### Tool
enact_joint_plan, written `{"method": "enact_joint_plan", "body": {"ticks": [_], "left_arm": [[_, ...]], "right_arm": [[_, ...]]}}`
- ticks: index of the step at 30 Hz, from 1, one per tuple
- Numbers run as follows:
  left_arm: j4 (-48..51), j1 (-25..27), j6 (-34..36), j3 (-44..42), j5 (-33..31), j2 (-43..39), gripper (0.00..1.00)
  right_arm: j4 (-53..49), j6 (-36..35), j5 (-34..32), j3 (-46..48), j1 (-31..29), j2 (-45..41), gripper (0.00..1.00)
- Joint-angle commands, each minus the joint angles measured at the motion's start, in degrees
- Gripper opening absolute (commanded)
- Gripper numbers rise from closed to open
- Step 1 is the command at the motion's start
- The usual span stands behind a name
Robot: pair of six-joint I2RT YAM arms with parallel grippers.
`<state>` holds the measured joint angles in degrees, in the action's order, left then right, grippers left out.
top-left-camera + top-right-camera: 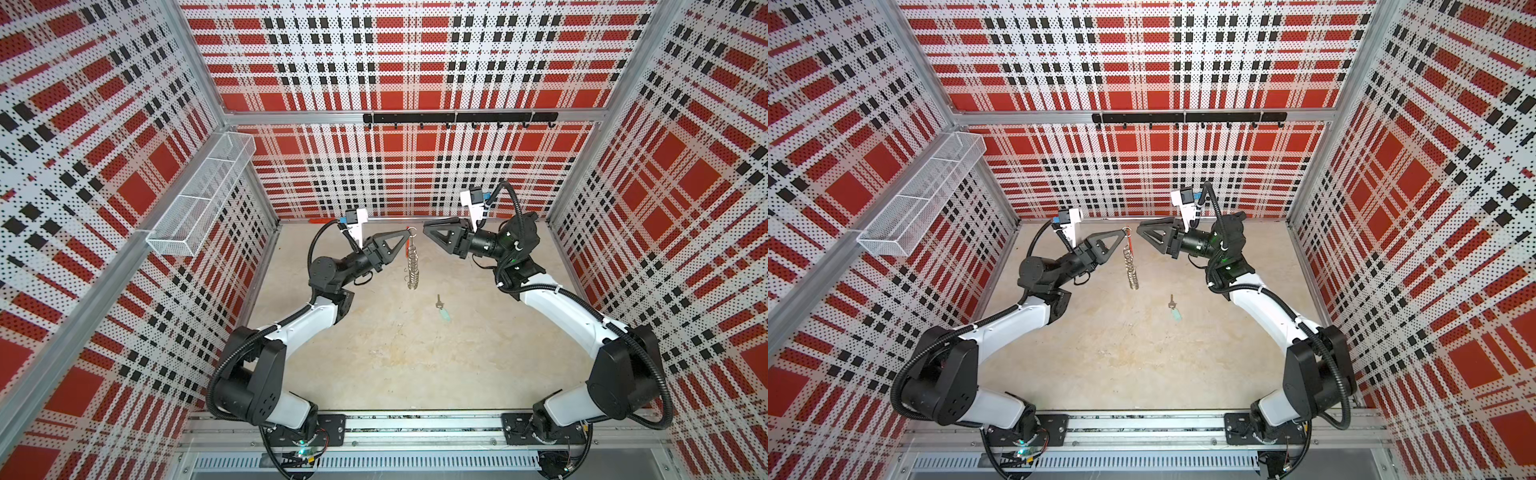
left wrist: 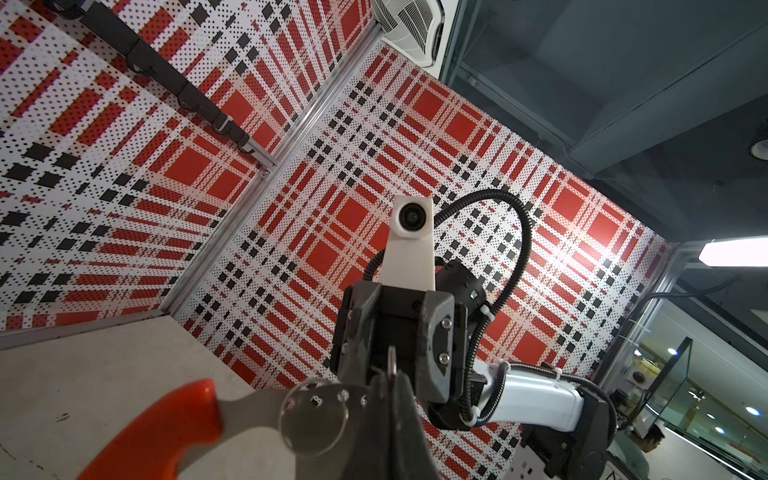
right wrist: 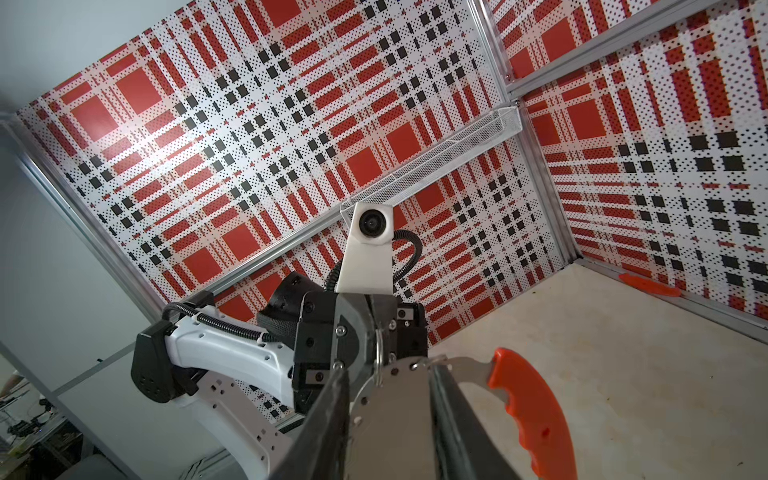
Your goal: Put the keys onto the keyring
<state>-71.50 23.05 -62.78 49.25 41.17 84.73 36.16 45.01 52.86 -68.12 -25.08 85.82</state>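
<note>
I have the left gripper point(image 1: 406, 235) clamped on the top of the keyring point(image 1: 412, 262), dangling it far centre. The right gripper point(image 1: 425, 231) is just beside it, jaws apart, empty. The key point(image 1: 440, 304) lies on the table point(image 1: 374, 357), nearer and slightly right. I judge the hoop is being readied; next, the right gripper must close on the keyring

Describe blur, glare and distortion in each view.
In both top views, the wide lens bows the walls and the keys look tiny; in the left wrist view, the keyring is close and blurred, a lamp is blown out, glare whitens the walls; in the right wrist view, the keyring's red part is sharper, with glare on the walls.
</note>
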Motion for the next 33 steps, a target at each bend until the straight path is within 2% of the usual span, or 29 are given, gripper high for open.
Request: {"method": "enact_joint_plan", "body": {"ticks": [1,5,13,17,20,23,25,27,31,33], "left_arm": [[-1.9,0.6,0.4,2.4,0.2,-0.2,0.0],[-1.7,0.6,0.4,2.3,0.2,-0.4,0.0],[-1.5,0.8,0.6,2.4,0.4,-0.4,0.0],[-1.5,0.9,0.6,2.4,0.5,-0.1,0.0],[-1.4,0.9,0.6,2.6,0.3,-0.1,0.0],[-1.4,1.0,0.5,2.5,-0.2,-0.1,0.0],[-1.7,1.0,0.4,2.2,-1.3,-0.2,0.0],[-3.3,0.8,-0.1,1.0,-3.2,-0.7,0.19],[-7.2,-0.6,-1.5,-2.4,-8.0,-2.0,0.26],[-7.5,-1.1,-0.9,-3.9,-10.2,-2.9,0.25]], "right_arm": [[-0.8,-0.9,2.0,-2.0,-1.0,1.2,0.35],[-0.7,-0.8,2.5,-2.8,-1.8,2.0,0.33],[-0.8,-0.9,2.5,-3.5,-2.5,2.8,0.23],[-1.0,-1.0,2.3,-3.4,-2.5,2.8,0.13],[-0.9,-1.0,2.1,-3.5,-2.8,2.9,0.0],[-0.1,-0.5,0.4,-3.3,-3.3,3.1,0.0],[4.0,2.0,-2.8,-2.0,-3.7,3.4,0.0],[11.4,6.0,-6.1,0.2,-3.7,3.9,0.0],[33.6,17.7,-14.2,6.0,-3.9,6.3,0.0],[42.5,22.1,-17.0,7.4,-4.0,8.1,0.0]]}}
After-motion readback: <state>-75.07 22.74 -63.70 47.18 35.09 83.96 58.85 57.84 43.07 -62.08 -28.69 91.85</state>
